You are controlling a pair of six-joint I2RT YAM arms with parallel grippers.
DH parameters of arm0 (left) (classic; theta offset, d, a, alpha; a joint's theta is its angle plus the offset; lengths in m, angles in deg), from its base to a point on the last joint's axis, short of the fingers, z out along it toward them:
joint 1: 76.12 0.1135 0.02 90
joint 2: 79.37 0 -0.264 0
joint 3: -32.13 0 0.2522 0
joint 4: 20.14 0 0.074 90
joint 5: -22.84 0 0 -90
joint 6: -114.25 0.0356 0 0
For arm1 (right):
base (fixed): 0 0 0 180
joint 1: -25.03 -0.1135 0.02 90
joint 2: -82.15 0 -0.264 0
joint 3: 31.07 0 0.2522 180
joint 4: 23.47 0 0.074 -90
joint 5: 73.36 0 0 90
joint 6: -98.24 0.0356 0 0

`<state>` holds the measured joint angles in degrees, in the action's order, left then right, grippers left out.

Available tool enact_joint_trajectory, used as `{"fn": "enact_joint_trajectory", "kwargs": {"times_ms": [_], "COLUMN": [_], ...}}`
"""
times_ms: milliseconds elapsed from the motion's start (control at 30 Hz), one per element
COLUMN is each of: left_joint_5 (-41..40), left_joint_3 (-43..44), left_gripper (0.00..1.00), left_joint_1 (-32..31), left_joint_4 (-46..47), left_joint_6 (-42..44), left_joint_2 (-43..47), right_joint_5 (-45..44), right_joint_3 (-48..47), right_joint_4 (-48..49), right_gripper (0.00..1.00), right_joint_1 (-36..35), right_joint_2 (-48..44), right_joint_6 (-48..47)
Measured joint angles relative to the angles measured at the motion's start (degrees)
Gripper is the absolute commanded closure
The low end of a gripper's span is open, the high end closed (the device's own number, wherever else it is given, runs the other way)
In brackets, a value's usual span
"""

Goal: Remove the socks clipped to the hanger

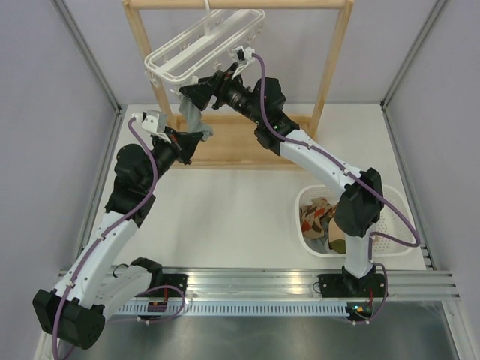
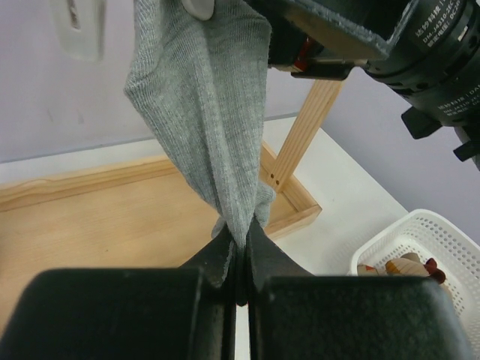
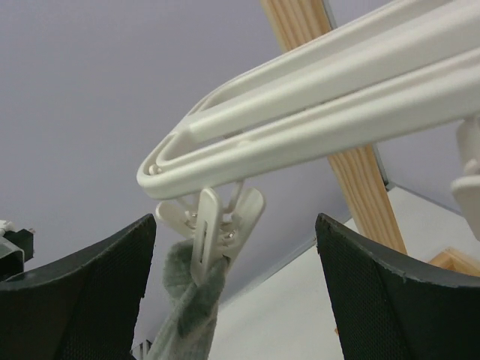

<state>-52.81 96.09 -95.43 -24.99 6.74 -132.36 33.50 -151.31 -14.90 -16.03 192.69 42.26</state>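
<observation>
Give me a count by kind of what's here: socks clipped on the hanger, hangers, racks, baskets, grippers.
Clipped socks: 1, the grey sock
Hanger: 1
Wooden rack: 1
Basket: 1
Grippers: 2, left gripper and right gripper
Total: 6

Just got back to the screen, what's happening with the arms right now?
The left gripper is shut on the bottom of the grey sock, which hangs from a clip on the hanger. The right gripper is open, its fingers either side of that clip, not pressing it yet. Other socks already lie in the basket.
</observation>
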Motion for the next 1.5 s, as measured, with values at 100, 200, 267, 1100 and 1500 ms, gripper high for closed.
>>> {"fn": "enact_joint_trajectory", "kwargs": {"times_ms": [100,200,267,1100,1500], "left_joint_5": [0.81,1.11,1.25,2.32,2.34], "left_joint_3": [0.0,0.0,0.0,0.0,0.0], "left_gripper": [0.98,0.98,0.98,0.98,0.98], "left_joint_1": [0.0,0.02,0.02,0.35,0.66], "left_joint_4": [0.0,0.0,0.0,-0.11,-0.26], "left_joint_6": [-0.11,-0.22,-0.26,-1.11,-1.11], "left_joint_2": [0.0,0.0,0.0,-0.22,-0.26], "right_joint_5": [0.76,1.27,1.36,0.33,0.09], "right_joint_3": [-2.19,-4.15,-4.63,-4.87,-3.32], "right_joint_4": [1.77,3.1,3.82,6.32,5.99], "right_gripper": [0.1,0.1,0.11,0.99,0.78], "right_joint_1": [-0.02,-0.04,-0.04,0.0,0.02], "right_joint_2": [1.57,2.89,3.34,4.09,4.59], "right_joint_6": [0.31,0.52,0.72,0.83,0.11]}}
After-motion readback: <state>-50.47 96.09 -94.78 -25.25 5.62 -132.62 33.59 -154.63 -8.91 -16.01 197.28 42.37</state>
